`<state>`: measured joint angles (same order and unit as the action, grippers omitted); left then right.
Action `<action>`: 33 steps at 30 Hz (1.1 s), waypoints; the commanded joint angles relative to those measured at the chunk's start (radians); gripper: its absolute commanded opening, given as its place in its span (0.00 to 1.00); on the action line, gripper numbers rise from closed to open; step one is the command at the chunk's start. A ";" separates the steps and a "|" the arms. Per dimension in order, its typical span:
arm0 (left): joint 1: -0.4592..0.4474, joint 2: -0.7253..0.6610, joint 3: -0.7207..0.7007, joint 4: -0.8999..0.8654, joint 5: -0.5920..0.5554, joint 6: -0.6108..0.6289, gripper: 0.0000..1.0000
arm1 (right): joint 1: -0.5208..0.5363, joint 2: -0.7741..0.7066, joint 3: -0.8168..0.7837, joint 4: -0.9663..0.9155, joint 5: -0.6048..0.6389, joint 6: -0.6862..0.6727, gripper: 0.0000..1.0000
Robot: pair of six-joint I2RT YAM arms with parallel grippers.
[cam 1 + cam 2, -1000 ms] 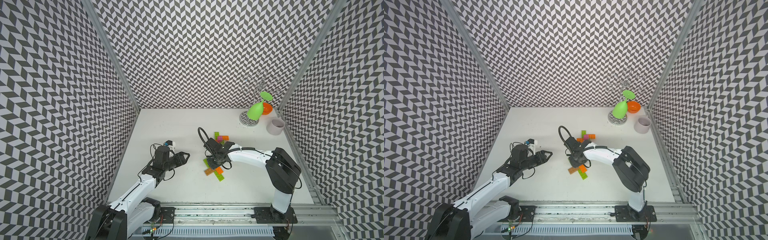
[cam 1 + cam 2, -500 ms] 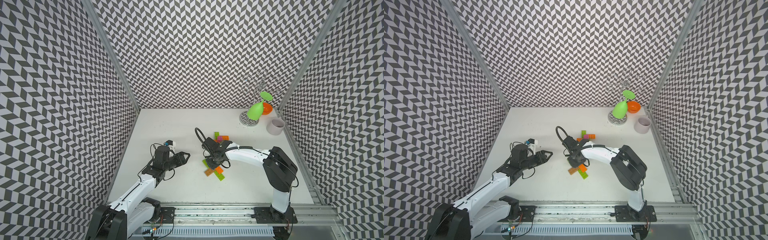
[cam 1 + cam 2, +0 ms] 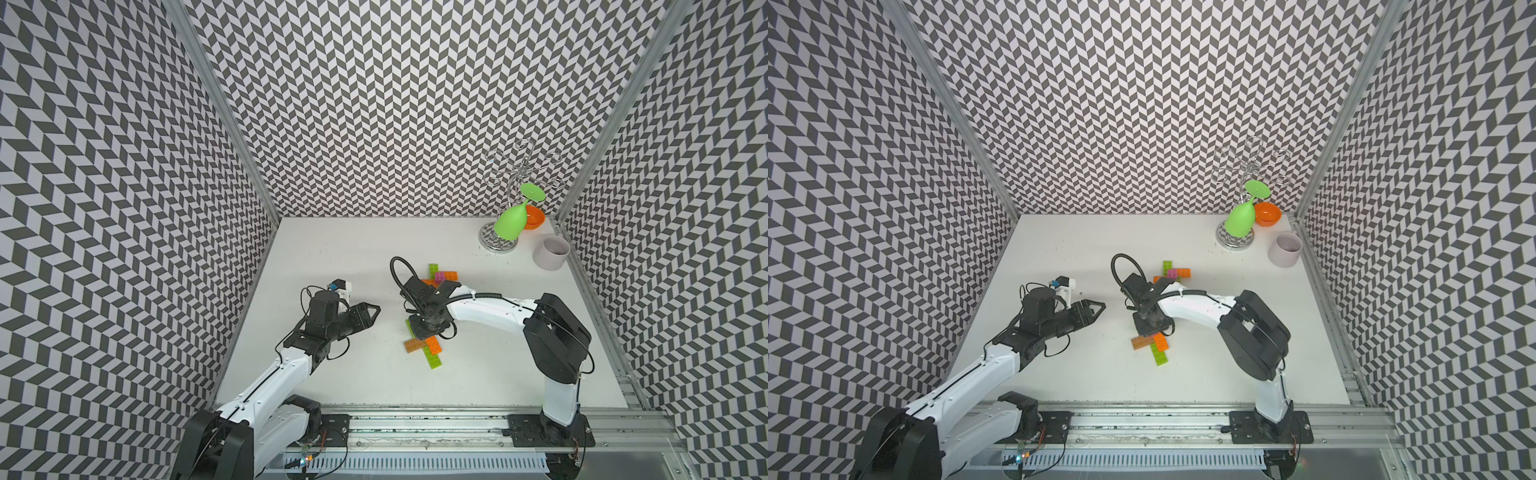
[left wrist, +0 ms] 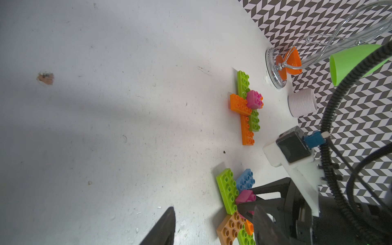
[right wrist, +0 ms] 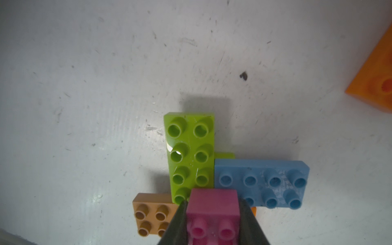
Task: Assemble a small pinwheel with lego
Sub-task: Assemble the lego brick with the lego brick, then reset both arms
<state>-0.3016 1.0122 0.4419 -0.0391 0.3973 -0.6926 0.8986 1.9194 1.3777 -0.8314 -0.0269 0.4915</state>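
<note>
My right gripper (image 5: 213,201) is shut on a pink square lego brick (image 5: 213,212). It holds the brick over the spot where a lime plate (image 5: 191,152), a blue plate (image 5: 261,184) and a brown plate (image 5: 152,214) meet. In both top views this gripper (image 3: 428,326) covers the middle of the flat cross of plates (image 3: 424,345) (image 3: 1152,343). I cannot tell whether the pink brick (image 4: 246,196) is pressed onto the studs. My left gripper (image 3: 372,311) (image 4: 213,209) hovers open to the left of the cross, holding nothing.
A second cross of lime and orange plates with a pink brick on top (image 3: 440,276) (image 4: 247,106) lies just behind my right wrist. At the back right stand a wire rack with a green glass (image 3: 509,224), an orange bowl (image 3: 534,218) and a grey cup (image 3: 550,253).
My right arm has shifted slightly to the left with the pink brick still in its grip. The left arm has stayed put.
</note>
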 commanded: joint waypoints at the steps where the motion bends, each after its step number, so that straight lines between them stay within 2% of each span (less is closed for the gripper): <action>1: -0.005 -0.017 0.029 -0.011 0.003 0.012 0.59 | 0.010 0.016 0.051 -0.055 -0.022 0.026 0.31; 9: -0.005 -0.039 0.024 -0.022 -0.001 0.010 0.59 | 0.010 0.022 0.138 -0.096 -0.003 0.020 0.45; 14: -0.004 -0.043 0.025 -0.029 -0.006 0.012 0.58 | 0.007 0.024 0.140 -0.101 0.011 0.022 0.47; 17: -0.001 -0.052 0.039 -0.049 -0.023 0.027 0.59 | -0.002 -0.017 0.141 -0.088 0.023 0.026 0.47; 20: -0.001 -0.068 0.088 -0.109 -0.096 0.059 0.62 | -0.031 -0.135 0.102 -0.005 0.062 0.024 0.53; 22: 0.001 -0.079 0.130 -0.145 -0.183 0.078 0.73 | -0.064 -0.250 0.029 0.097 0.127 0.021 0.56; 24: 0.008 -0.089 0.171 -0.171 -0.313 0.095 0.91 | -0.130 -0.401 -0.106 0.254 0.180 0.010 0.63; 25: 0.014 -0.092 0.179 -0.168 -0.376 0.095 0.97 | -0.165 -0.465 -0.170 0.334 0.207 0.011 0.68; 27: 0.035 -0.107 0.178 -0.120 -0.472 0.104 0.99 | -0.249 -0.611 -0.316 0.499 0.294 0.006 0.80; 28: 0.045 -0.118 0.165 -0.076 -0.536 0.109 0.99 | -0.283 -0.683 -0.407 0.600 0.396 0.001 0.92; 29: 0.055 -0.126 0.147 -0.032 -0.612 0.108 0.99 | -0.315 -0.746 -0.477 0.666 0.478 -0.010 0.99; 31: 0.082 -0.126 0.094 0.068 -0.710 0.139 0.99 | -0.374 -0.827 -0.593 0.779 0.613 -0.056 0.98; 32: 0.093 -0.117 0.042 0.182 -0.736 0.218 0.99 | -0.388 -0.862 -0.722 0.965 0.674 -0.170 0.96; 33: 0.102 -0.104 -0.013 0.292 -0.753 0.263 0.99 | -0.404 -0.883 -0.826 1.152 0.693 -0.277 0.99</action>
<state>-0.2245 0.8902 0.5301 0.0265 -0.1696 -0.5571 0.5117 1.0584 0.7502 -0.1081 0.4541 0.4023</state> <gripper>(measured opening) 0.988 0.992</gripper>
